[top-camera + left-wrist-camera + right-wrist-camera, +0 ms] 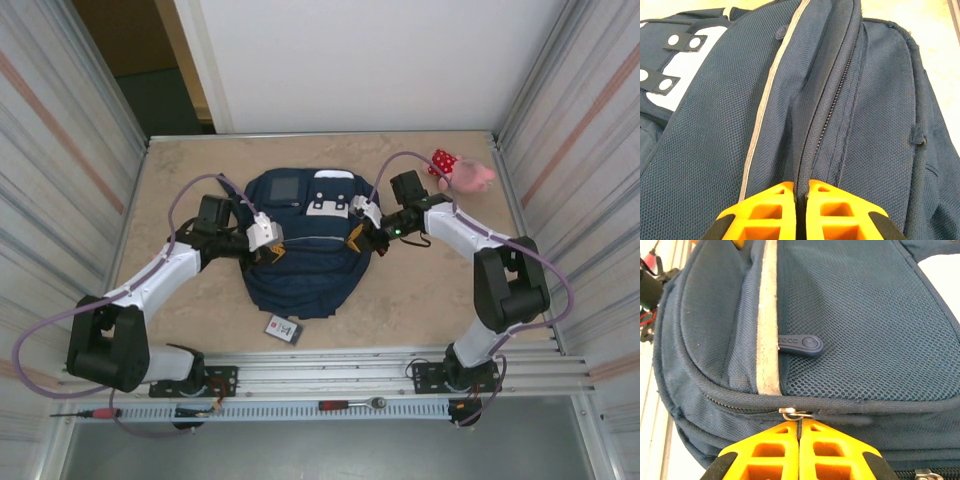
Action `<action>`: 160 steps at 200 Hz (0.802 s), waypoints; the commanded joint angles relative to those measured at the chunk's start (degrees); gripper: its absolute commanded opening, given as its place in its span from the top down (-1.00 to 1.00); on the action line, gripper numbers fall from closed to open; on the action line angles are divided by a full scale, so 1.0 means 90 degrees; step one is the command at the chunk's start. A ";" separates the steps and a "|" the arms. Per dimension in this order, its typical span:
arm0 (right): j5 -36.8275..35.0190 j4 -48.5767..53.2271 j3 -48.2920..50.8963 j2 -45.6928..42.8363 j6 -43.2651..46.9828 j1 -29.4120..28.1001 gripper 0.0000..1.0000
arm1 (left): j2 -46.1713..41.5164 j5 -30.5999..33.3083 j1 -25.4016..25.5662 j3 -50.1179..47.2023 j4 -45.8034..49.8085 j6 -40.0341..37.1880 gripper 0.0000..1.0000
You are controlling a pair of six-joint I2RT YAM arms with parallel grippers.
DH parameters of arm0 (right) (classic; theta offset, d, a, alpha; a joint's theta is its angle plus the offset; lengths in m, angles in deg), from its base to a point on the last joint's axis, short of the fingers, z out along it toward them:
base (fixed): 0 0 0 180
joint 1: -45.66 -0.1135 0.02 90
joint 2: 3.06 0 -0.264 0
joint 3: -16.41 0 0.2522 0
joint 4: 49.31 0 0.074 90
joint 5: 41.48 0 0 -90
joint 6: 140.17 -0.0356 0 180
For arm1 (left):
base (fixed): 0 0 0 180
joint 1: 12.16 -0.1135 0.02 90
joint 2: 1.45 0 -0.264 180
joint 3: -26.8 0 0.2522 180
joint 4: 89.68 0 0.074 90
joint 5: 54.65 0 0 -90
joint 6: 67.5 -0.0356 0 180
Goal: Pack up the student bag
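One pale surface (430,290) carries everything. At its centre lies the student bag (300,262), navy, white patch toward the far side. The left claw (801,186) is pinched closed on fabric along the zip seam at the bag's left side. The right claw (799,425) is pressed together at the bag's right side. A pink plush toy (462,172) sits well apart in the far right corner; a small whitish packet (284,328) lies just beside the bag's near edge. Smallest, a metal zip slider (790,413) sits at the right claw's tips, seemingly gripped. The step looks like unzipping the main compartment; next, draw the slider along the seam, left claw steadying the bag.
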State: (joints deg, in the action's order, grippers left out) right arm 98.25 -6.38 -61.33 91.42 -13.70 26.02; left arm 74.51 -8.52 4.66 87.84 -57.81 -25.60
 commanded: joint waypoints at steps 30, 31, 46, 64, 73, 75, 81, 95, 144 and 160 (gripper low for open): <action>0.0374 0.0545 -0.0440 -0.0242 -0.1084 -0.0108 1.00 | -0.0148 -0.0196 -0.0003 0.0186 -0.0388 0.0117 0.96; 0.0374 0.0545 -0.0440 -0.0242 -0.1084 -0.0108 1.00 | -0.0149 -0.0195 0.0002 0.0185 -0.0390 0.0118 0.96; 0.0521 0.0588 -0.0535 -0.0234 -0.1322 -0.0096 1.00 | -0.0145 -0.0202 0.0002 0.0194 -0.0391 0.0129 0.96; 0.0683 0.0620 -0.0665 -0.0207 -0.1587 -0.0070 1.00 | -0.0140 -0.0241 -0.0004 0.0195 -0.0397 0.0167 0.96; 0.0705 0.0749 -0.0757 -0.0181 -0.1590 -0.0057 1.00 | -0.0140 -0.0252 0.0005 0.0195 -0.0373 0.0159 0.96; 0.0690 0.0774 -0.0775 -0.0184 -0.1564 -0.0057 1.00 | -0.0135 -0.0252 0.0001 0.0195 -0.0379 0.0151 0.96; 0.0579 0.0881 -0.0809 -0.0196 -0.1483 -0.0058 1.00 | -0.0149 -0.0244 -0.0003 0.0195 -0.0376 0.0157 0.96; 0.0101 0.0977 -0.0733 -0.0272 -0.1178 -0.0039 0.57 | -0.0159 -0.0242 0.0004 0.0185 -0.0378 0.0131 0.96; -0.0770 0.0246 -0.0254 -0.0182 -0.0243 0.0059 -0.03 | -0.0203 -0.0378 -0.0012 0.0111 -0.0516 0.0197 0.96; -0.0858 0.0154 -0.0226 -0.0044 0.0096 -0.0005 -0.06 | -0.0217 -0.0406 -0.0003 0.0080 -0.0593 0.0255 0.96</action>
State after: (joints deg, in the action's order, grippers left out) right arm 93.25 -2.90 -64.09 89.93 -19.34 26.57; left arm 74.49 -8.59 4.71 87.84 -58.95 -25.07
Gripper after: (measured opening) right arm 0.523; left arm 0.076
